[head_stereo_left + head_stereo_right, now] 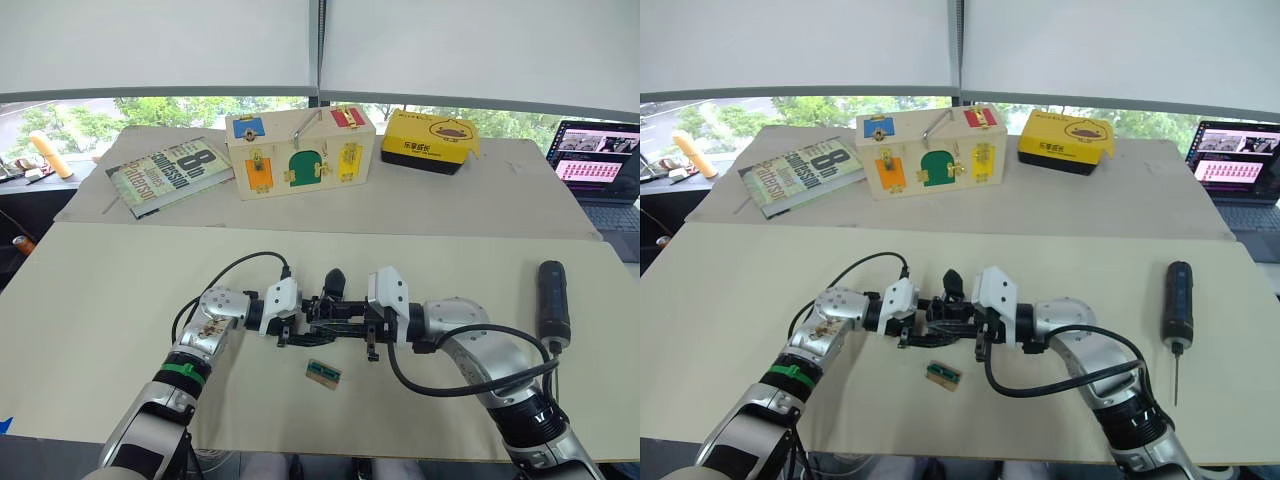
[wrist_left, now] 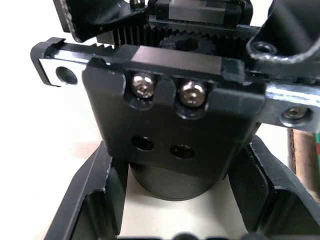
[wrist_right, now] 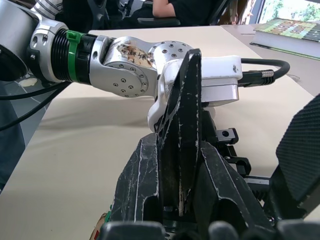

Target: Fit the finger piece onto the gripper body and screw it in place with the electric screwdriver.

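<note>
At the middle of the table both grippers meet. My left gripper (image 1: 303, 322) is shut on the gripper body (image 2: 175, 125), a black block with two screws and a toothed rack; its fingers (image 2: 87, 200) sit on either side. Opposite it, my right gripper (image 3: 180, 170) is shut on the finger piece (image 3: 182, 120), a black tapered part standing upright between its fingers (image 3: 140, 185), right against the gripper body (image 1: 335, 310). The electric screwdriver (image 1: 553, 300) lies on the table to the right, beyond my right arm, with its thin bit (image 1: 1176, 375) pointing toward the near edge.
A small tan-and-green block (image 1: 323, 373) lies just in front of the grippers. At the back stand a wooden latch box (image 1: 300, 150), a book (image 1: 170, 172) and a yellow box (image 1: 430, 140). A laptop (image 1: 600, 165) sits at the far right.
</note>
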`<state>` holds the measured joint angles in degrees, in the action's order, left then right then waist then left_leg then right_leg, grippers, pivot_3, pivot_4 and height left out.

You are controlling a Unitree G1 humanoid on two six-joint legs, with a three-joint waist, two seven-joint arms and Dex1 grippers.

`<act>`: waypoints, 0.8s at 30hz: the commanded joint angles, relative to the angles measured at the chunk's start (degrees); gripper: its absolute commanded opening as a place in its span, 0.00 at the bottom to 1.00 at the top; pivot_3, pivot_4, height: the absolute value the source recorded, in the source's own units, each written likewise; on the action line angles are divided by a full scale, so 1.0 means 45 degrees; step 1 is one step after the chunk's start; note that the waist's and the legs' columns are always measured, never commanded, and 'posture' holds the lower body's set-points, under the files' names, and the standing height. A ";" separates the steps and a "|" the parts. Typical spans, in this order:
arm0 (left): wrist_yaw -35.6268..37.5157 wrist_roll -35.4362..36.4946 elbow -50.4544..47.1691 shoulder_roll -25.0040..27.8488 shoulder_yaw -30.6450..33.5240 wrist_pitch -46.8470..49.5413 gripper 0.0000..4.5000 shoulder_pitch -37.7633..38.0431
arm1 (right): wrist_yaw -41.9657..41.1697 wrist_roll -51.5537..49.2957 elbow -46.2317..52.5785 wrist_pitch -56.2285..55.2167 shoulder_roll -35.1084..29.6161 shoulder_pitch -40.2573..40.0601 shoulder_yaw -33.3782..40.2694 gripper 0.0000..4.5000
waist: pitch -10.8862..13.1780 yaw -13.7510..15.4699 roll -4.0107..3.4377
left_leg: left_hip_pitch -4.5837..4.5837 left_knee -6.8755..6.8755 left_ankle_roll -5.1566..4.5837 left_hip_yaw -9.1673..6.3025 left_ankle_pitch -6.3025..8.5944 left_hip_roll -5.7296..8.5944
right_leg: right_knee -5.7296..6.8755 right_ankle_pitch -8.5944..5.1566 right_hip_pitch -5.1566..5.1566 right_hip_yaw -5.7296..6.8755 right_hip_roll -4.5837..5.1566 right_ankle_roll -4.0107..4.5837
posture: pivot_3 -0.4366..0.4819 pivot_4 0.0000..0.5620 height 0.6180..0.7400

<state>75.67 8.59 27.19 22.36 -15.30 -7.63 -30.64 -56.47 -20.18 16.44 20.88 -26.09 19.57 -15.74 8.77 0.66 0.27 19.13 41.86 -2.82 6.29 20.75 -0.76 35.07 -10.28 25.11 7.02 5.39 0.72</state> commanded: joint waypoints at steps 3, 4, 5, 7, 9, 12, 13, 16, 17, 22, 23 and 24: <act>-0.0335 -0.0708 0.0293 0.0225 -0.0355 0.0223 0.51 0.0130 | 0.0270 -0.0072 0.0482 0.0870 -0.0126 -0.0085 -0.0186 0.09 | -0.0016 -0.0002 -0.0003 | -0.0008 0.0000 0.0000 0.0000 0.0000 0.0000 | 0.0000 0.0000 -0.0006 -0.0002 0.0002 0.0001 | 0.48 0.27 1.00; -0.0342 -0.0708 0.0301 0.0229 -0.0362 0.0232 0.51 0.0124 | 0.0338 -0.0139 0.0539 0.1037 -0.0095 -0.0129 -0.0185 0.09 | -0.0018 -0.0002 -0.0003 | -0.0009 0.0000 0.0000 -0.0001 0.0000 0.0000 | 0.0001 0.0000 -0.0006 -0.0004 0.0003 0.0001 | 0.48 0.27 1.00; -0.0343 -0.0707 0.0307 0.0240 -0.0369 0.0237 0.51 0.0129 | 0.0402 -0.0196 0.0602 0.1182 -0.0063 -0.0170 -0.0193 0.09 | -0.0021 -0.0002 -0.0003 | -0.0011 0.0000 0.0000 -0.0001 0.0000 0.0000 | 0.0002 0.0000 -0.0007 -0.0004 0.0004 0.0001 | 0.48 0.27 1.00; -0.0344 -0.0703 0.0298 0.0260 -0.0381 0.0251 0.51 0.0145 | 0.0497 -0.0239 0.0716 0.1394 -0.0058 -0.0229 -0.0243 0.09 | -0.0025 -0.0004 -0.0003 | -0.0013 0.0000 0.0000 0.0000 0.0000 -0.0001 | 0.0003 0.0001 -0.0008 -0.0005 0.0005 0.0002 | 0.48 0.27 1.00; -0.0346 -0.0690 0.0274 0.0279 -0.0389 0.0286 0.51 0.0161 | 0.0619 -0.0274 0.0792 0.1521 -0.0009 -0.0291 -0.0289 0.09 | -0.0029 -0.0005 -0.0003 | -0.0015 0.0000 0.0000 -0.0001 0.0000 -0.0002 | 0.0003 0.0002 -0.0009 -0.0006 0.0006 0.0003 | 0.48 0.27 1.00; -0.0370 -0.0673 0.0246 0.0293 -0.0387 0.0354 0.51 0.0160 | 0.0740 -0.0374 0.0867 0.1613 0.0087 -0.0341 -0.0328 0.09 | -0.0031 -0.0012 -0.0003 | -0.0015 -0.0001 0.0000 0.0001 0.0000 -0.0003 | 0.0003 0.0002 -0.0009 -0.0007 0.0005 0.0004 | 0.48 0.27 1.00; -0.0380 -0.0670 0.0249 0.0299 -0.0383 0.0376 0.51 0.0154 | 0.0767 -0.0384 0.0859 0.1613 0.0119 -0.0346 -0.0368 0.09 | -0.0032 -0.0015 -0.0003 | -0.0015 -0.0001 -0.0001 0.0000 0.0000 -0.0003 | 0.0002 0.0002 -0.0009 -0.0006 0.0005 0.0005 | 0.48 0.27 1.00; -0.0390 -0.0664 0.0238 0.0312 -0.0387 0.0429 0.51 0.0148 | 0.0807 -0.0324 0.0777 0.1593 0.0148 -0.0355 -0.0479 0.09 | -0.0035 -0.0031 -0.0004 | -0.0017 -0.0001 -0.0001 0.0002 0.0000 -0.0004 | 0.0004 0.0004 -0.0009 -0.0008 0.0004 0.0007 | 0.48 0.27 1.00; -0.0390 -0.0665 0.0228 0.0317 -0.0393 0.0444 0.51 0.0156 | 0.0852 -0.0294 0.0754 0.1633 0.0144 -0.0364 -0.0503 0.09 | -0.0036 -0.0033 -0.0004 | -0.0018 -0.0001 -0.0001 0.0003 0.0000 -0.0005 | 0.0004 0.0004 -0.0009 -0.0008 0.0004 0.0008 | 0.48 0.27 1.00; -0.0368 -0.0658 0.0161 0.0362 -0.0421 0.0499 0.51 0.0223 | 0.1116 -0.0036 0.0655 0.1830 0.0056 -0.0436 -0.0659 0.09 | -0.0050 -0.0039 -0.0003 | -0.0022 -0.0001 -0.0001 0.0003 0.0000 -0.0009 | 0.0006 0.0006 -0.0009 -0.0010 0.0003 0.0012 | 0.48 0.27 1.00; -0.0369 -0.0658 0.0158 0.0362 -0.0428 0.0509 0.51 0.0227 | 0.1188 0.0022 0.0621 0.1846 0.0055 -0.0452 -0.0678 0.09 | -0.0055 -0.0042 -0.0002 | -0.0023 -0.0001 -0.0001 0.0003 0.0000 -0.0010 | 0.0006 0.0006 -0.0009 -0.0011 0.0003 0.0012 | 0.48 0.27 1.00; -0.0360 -0.0656 0.0145 0.0370 -0.0435 0.0518 0.51 0.0235 | 0.1250 0.0092 0.0567 0.1827 0.0047 -0.0461 -0.0708 0.09 | -0.0061 -0.0044 -0.0002 | -0.0025 -0.0001 -0.0001 0.0005 0.0000 -0.0010 | 0.0005 0.0006 -0.0010 -0.0011 0.0003 0.0012 | 0.48 0.27 1.00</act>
<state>75.08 8.59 26.93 23.09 -15.80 -6.71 -30.62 -51.39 -21.42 19.76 27.64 -25.50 18.71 -17.05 8.49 0.46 0.26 19.00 41.85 -2.82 6.31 20.75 -0.81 35.09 -10.25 25.05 6.97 5.41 0.77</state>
